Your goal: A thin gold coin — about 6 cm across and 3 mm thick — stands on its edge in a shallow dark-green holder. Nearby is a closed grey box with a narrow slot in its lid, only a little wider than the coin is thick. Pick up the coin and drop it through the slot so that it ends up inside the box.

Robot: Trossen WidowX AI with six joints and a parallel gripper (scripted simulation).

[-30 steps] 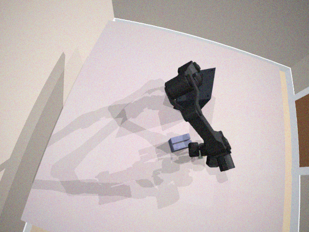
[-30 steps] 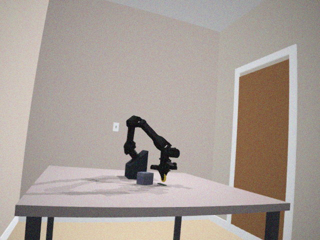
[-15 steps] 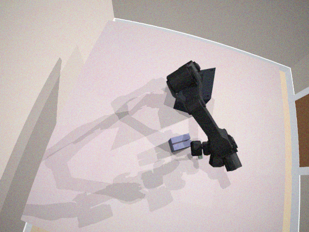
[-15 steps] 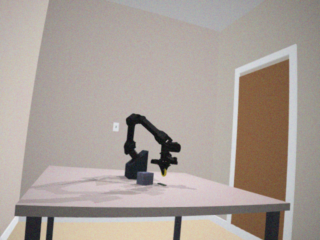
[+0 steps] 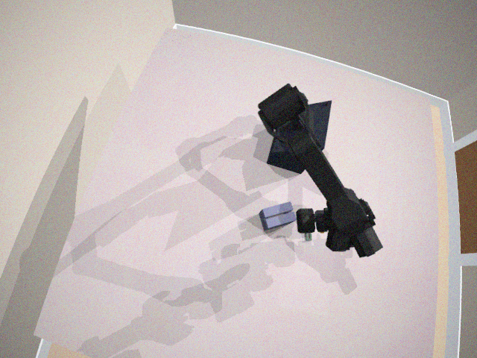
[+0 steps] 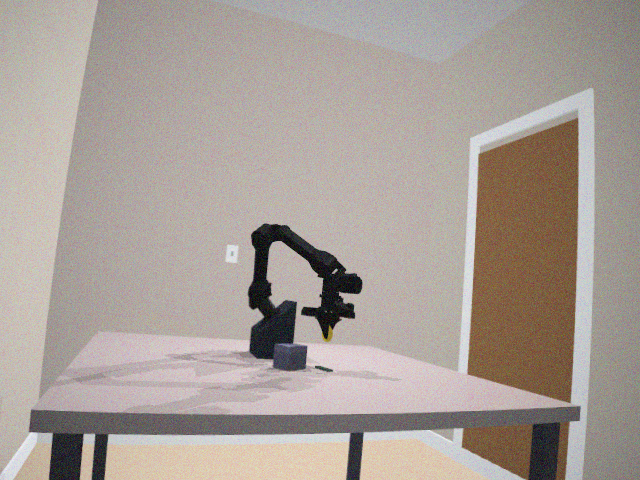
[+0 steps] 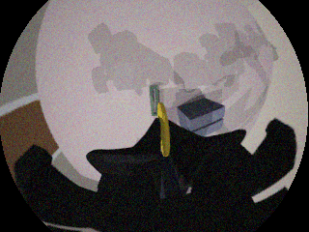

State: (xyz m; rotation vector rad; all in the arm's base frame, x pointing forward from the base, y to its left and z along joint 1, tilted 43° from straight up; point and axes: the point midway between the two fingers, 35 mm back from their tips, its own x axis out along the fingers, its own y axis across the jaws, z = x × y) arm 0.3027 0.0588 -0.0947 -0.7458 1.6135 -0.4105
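The gold coin (image 6: pixel 329 333) (image 7: pixel 164 130) is held edge-on between the fingertips of my gripper (image 6: pixel 326 336) (image 7: pixel 160 120), which is shut on it. In the exterior view the coin hangs in the air, higher than the box top. The dark-green holder (image 5: pixel 308 236) (image 6: pixel 324 368) (image 7: pixel 154 101) lies on the table, empty, below the gripper. The closed grey-blue box (image 5: pixel 279 221) (image 6: pixel 289 357) (image 7: pixel 208 121) stands beside the holder, to its left in the top and exterior views. Its narrow slot shows as a dark line in the top view. The fingertips and coin are hidden there by the arm.
The arm's dark base (image 5: pixel 320 121) (image 6: pixel 273 331) stands on the table (image 5: pixel 366 308) (image 6: pixel 413 392) behind the box in the exterior view. Shadows of the arm lie across the table around the box and holder.
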